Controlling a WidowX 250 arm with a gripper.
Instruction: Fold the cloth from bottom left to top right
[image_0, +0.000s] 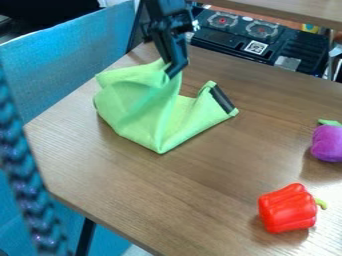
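I record a wooden table (174, 195), light reflecting off its surface. Blue panel (73, 52) beside the table; black leg (85, 236) beneath it; black equipment (297, 47) and wooden ledge (294, 9) beyond its far edge.

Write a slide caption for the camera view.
Pincer gripping a raised part of the rumpled green cloth on a wooden table, with a red toy pepper and purple toy nearby.

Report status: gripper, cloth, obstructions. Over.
Gripper clamped on green cloth. Cloth bunched and partly raised, fold unfinished. Red pepper and purple toy vegetable clear of the cloth. Over.
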